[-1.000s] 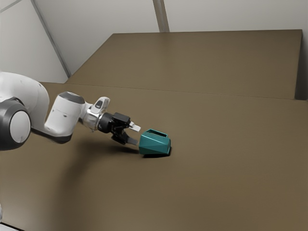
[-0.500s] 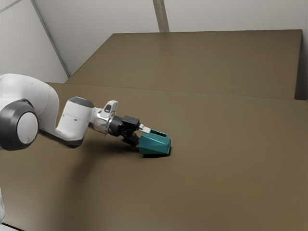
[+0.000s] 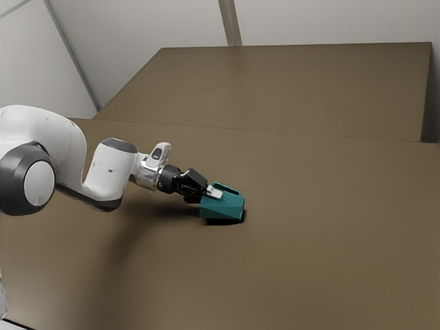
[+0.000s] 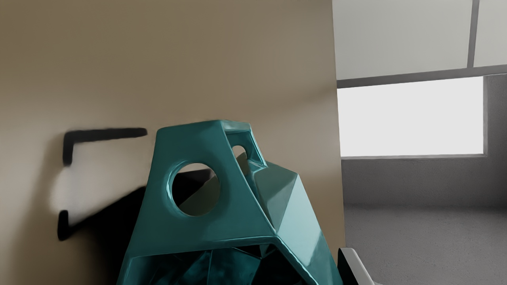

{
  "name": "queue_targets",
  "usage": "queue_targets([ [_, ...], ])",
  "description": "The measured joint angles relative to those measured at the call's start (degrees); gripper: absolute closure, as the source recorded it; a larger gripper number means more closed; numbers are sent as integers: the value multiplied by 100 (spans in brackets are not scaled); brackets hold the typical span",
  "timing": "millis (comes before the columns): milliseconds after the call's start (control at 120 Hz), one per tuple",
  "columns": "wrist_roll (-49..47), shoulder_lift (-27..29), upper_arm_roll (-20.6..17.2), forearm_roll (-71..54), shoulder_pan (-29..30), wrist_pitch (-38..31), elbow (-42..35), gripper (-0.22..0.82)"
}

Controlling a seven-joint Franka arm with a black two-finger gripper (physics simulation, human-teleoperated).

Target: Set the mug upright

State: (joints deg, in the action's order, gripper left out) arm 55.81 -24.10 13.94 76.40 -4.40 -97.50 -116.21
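- My end effector [image 3: 206, 192] is at the near end of the mug [image 3: 223, 207], reaching in from the exterior view's left; its tip overlaps the mug's upper part there.
- I cannot tell whether it is open, closed or gripping the mug.
- The mug is tipped on its side, not standing, straight ahead of the end effector. Its hollow, dark-looking mouth faces back toward my hand, and the rest of it runs away from me, toward the exterior view's right.
- In the wrist view I can look through a round hole in its teal side, and there is a smaller opening next to that.
- Under and around the mug is the brown desk [image 3: 330, 268], with a dark shadow tight below the mug and a softer one below the arm [image 3: 106, 168].
- Past the desk's edge, the wrist view gives me a bright white rectangle [image 4: 412, 118] set among grey surfaces.
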Motion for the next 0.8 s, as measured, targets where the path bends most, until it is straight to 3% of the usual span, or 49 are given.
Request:
queue_targets([
  [217, -76, 109, -107, -18, -5, -34, 59, 74],
  [358, -193, 587, -186, -489, -4, -165, 418, 75],
  [575, -686, 767, -130, -3297, -2, -307, 1876, 75],
  [800, -1443, 231, -118, -5961, -53, -540, 2357, 77],
])
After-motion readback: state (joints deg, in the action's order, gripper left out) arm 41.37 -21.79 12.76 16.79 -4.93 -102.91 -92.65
